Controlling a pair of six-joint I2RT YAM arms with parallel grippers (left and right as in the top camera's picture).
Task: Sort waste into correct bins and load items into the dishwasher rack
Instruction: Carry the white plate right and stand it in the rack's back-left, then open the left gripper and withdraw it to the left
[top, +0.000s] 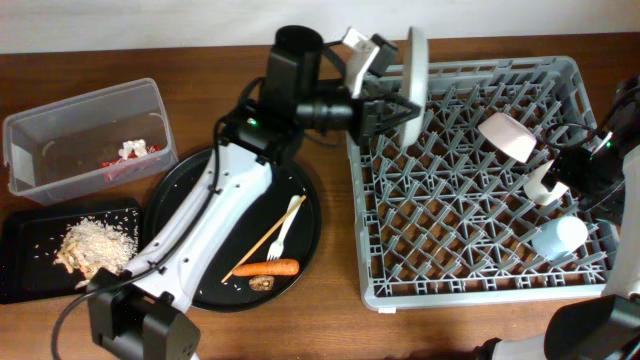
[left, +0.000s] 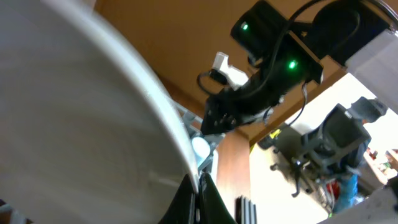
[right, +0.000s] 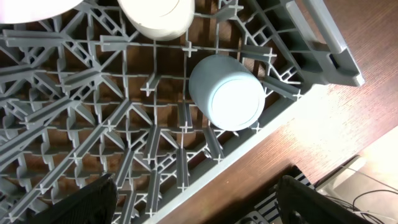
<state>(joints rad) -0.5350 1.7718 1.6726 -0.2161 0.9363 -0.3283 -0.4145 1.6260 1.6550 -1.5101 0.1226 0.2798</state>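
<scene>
Far left, well behind the left arm, the clear tub holds the red-and-white wrapper, and the flat black tray beside it carries the shredded scraps. So that waste looks sorted.

Moving in, under the arm's forearm, the round black tray has work left on it: the white plastic fork, the carrot and a small brown bit.

Now the action. The left gripper is clamped on the white plate, holding it on edge high over the far-left part of the dishwasher rack. This looks like the plate-loading step, mid-placement. The next move, I'd say, calls for lowering that edge straight down between two peg rows, keeping it upright, and letting go only once it is seated. If it tilts, it could slide flat.

Further right in the rack sit the small white bowl, the white cup and the light blue cup, which lies just ahead of the right gripper. That gripper hangs spread wide, with nothing between its fingers.
</scene>
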